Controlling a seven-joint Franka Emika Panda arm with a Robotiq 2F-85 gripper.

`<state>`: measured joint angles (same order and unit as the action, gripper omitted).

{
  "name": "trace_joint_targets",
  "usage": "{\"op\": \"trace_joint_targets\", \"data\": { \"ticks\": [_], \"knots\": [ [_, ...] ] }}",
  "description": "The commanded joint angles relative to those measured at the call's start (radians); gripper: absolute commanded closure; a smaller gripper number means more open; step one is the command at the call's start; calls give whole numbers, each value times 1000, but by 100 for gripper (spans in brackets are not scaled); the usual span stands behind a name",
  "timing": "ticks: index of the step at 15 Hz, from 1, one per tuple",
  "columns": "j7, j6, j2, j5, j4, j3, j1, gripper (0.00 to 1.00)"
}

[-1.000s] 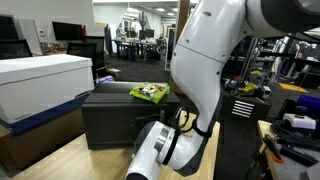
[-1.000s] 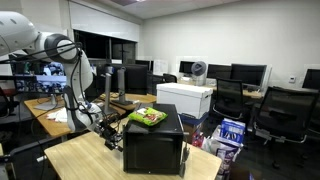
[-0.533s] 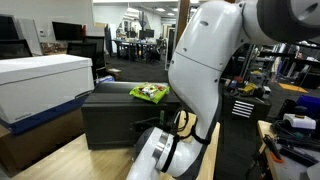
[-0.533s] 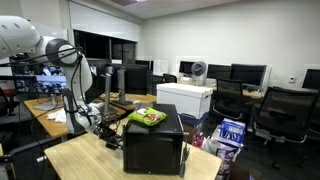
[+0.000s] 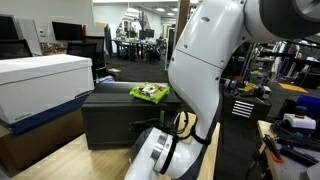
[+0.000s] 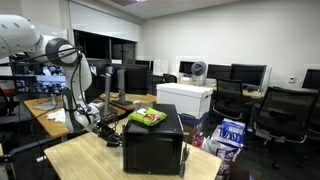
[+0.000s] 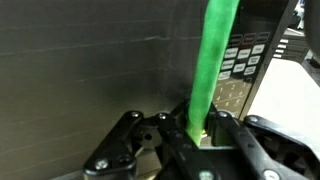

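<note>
A black microwave [image 6: 155,145] stands on a wooden table [image 6: 85,160], with a green and yellow snack bag [image 6: 147,117] on its top. In the wrist view a bright green handle [image 7: 213,55] runs down the microwave's door, next to the keypad [image 7: 245,58]. My gripper [image 7: 193,128] is at the handle's lower end, and its two black fingers press on the handle from both sides. In an exterior view the gripper [image 6: 108,126] sits against the microwave's front face. The microwave [image 5: 115,118] and the bag [image 5: 150,93] also show behind my white arm [image 5: 205,70], which hides the gripper there.
A large white box [image 5: 40,85] stands beside the microwave and shows behind it as the white box [image 6: 185,98]. Office chairs [image 6: 285,115], monitors and desks fill the room. A blue and white box [image 6: 230,132] lies on the floor.
The jaws have closed from wide open onto the green handle. The arm has hardly moved.
</note>
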<state>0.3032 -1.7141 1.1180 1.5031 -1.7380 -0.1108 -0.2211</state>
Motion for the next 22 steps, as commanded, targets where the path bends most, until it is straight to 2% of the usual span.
{"op": "trace_joint_targets", "data": {
  "ticks": [1,8,13,14,15,16,17,22],
  "knots": [
    [-58,-17,-47,-8,-84,-26,17,93],
    [-58,-15,-90,-31,-179,-59,3,93],
    [-121,12,-123,-86,-291,-151,-33,94],
    [-131,9,-127,-93,-307,-165,-32,88],
    [-145,15,-133,-101,-324,-179,-36,61],
    [-152,18,-137,-113,-337,-192,-38,60],
    [-142,17,-138,-128,-347,-204,-38,55],
    [-118,-3,-153,-146,-374,-250,-31,19]
  ]
}}
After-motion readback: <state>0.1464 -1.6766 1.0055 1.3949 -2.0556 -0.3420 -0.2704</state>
